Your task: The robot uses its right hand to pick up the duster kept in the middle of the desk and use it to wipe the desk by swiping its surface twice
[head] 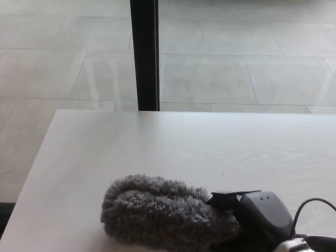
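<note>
Right hand (262, 218) at lower right of frame, dark grey shell, fingers buried in the handle end of the duster (163, 212); fingers closed around it, so the pick-up step reads as done. A black cable loops off the wrist at the far right edge.

Duster: grey fluffy head, lying flat on the counter (157, 142), lower centre of frame, head pointing toward the left. Fibres touch the surface along the underside, so it looks to be in wiping contact rather than lifted.

Left hand: not in the picture.

Counter pale, wood-grained, bare apart from the duster. Beyond its far edge, tiled floor (236, 68) and a black vertical post (144, 52) at upper centre.

Progress, as a judgement: grasp complete, wiping under way. How many of the two swipes are finished cannot be read from this one view; no streak or mark on the surface shows it.
</note>
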### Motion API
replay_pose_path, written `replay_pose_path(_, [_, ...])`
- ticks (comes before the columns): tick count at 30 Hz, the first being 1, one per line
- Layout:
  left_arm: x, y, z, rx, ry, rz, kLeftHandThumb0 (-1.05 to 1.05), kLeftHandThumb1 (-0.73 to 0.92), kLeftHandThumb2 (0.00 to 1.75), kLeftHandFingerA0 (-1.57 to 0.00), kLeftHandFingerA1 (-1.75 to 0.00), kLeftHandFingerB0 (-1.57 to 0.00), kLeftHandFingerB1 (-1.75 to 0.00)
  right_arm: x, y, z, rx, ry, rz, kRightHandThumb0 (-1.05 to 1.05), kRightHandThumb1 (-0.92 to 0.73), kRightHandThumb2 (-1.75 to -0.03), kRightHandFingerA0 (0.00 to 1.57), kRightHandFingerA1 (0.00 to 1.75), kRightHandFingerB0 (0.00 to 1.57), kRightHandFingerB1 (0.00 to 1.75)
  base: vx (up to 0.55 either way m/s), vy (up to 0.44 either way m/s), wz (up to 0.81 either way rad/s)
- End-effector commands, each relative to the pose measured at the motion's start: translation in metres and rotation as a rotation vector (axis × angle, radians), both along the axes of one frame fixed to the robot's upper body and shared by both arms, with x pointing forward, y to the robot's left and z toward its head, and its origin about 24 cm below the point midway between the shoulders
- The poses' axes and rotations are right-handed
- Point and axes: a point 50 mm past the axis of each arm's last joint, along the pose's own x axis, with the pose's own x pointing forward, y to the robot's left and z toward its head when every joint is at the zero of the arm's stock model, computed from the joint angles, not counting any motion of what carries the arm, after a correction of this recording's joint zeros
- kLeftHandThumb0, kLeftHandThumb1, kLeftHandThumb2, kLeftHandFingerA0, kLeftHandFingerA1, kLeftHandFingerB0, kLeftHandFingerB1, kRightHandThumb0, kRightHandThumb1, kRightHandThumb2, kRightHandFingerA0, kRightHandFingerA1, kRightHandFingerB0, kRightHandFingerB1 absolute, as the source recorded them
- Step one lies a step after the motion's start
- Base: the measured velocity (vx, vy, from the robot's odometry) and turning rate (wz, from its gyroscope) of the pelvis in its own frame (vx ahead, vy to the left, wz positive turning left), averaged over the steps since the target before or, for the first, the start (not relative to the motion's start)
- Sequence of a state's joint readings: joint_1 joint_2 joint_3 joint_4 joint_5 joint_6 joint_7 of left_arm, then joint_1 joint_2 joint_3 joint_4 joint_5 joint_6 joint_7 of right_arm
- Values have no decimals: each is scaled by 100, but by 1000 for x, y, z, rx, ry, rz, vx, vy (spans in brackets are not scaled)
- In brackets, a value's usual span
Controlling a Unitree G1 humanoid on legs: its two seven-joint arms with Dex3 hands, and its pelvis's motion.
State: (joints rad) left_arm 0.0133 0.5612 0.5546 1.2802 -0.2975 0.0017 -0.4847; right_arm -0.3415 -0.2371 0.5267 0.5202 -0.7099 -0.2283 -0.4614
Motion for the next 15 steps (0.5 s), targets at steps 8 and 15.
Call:
replay_pose_path(8, [-4,0,-1,-7,-3,12,-43,88,67,-45,-54,-45,-44,33,-25,7,-46,49,-197,-22,-56,-62,95,157,79,70,0,0,0])
replay_pose_path(15, [-5,-1,-3,-21,-13,55,-40,88,68,-45,-55,-43,-44,31,-105,-13,-279,101,-430,-27,-52,-59,94,158,83,65,0,0,0])
